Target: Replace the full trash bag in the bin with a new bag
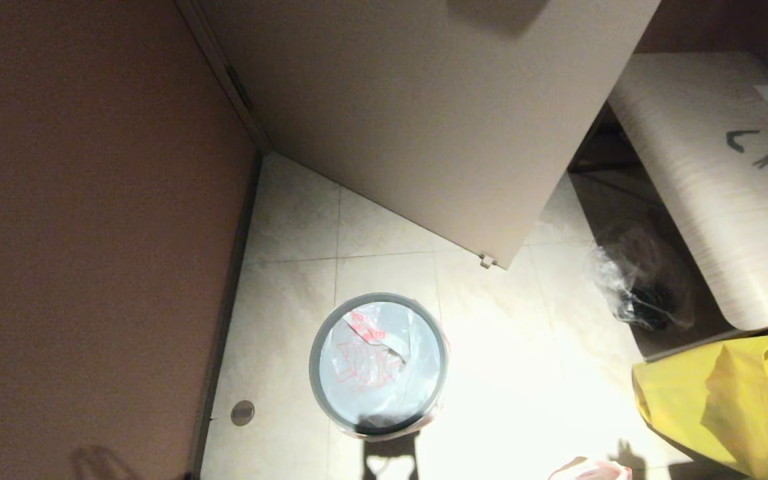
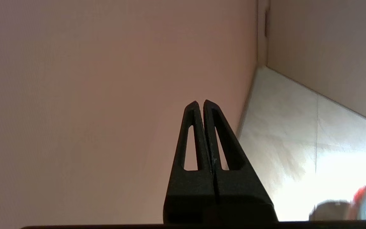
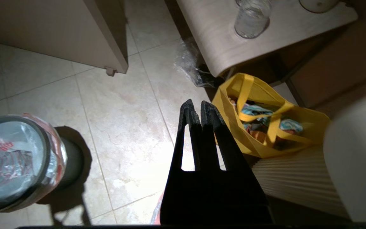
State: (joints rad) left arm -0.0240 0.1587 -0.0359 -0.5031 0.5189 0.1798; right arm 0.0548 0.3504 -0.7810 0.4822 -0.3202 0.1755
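Observation:
The bin [image 1: 315, 373] stands on the tiled floor, a grey ring round its top. The new bag [image 1: 374, 360], thin white film with red print, lines it and folds over the rim; the right wrist view shows both, the bin [image 3: 44, 149] and the new bag [image 3: 8, 159]. A corner of the full trash bag [image 1: 591, 471], white with pink trim, lies on the floor at the near edge. Neither arm appears in the head view. My left gripper [image 2: 201, 102] is shut and empty, facing the brown wall. My right gripper [image 3: 197, 104] is shut and empty above the floor, between the bin and a yellow tote.
A yellow fabric tote [image 1: 724, 400] sits at the near right, beside a pale wooden table [image 1: 704, 200]. A clear film bag [image 1: 631, 287] with dark contents lies under the table's edge. A beige door panel [image 1: 424, 120] stands behind the bin and a brown wall [image 1: 91, 233] runs along the left.

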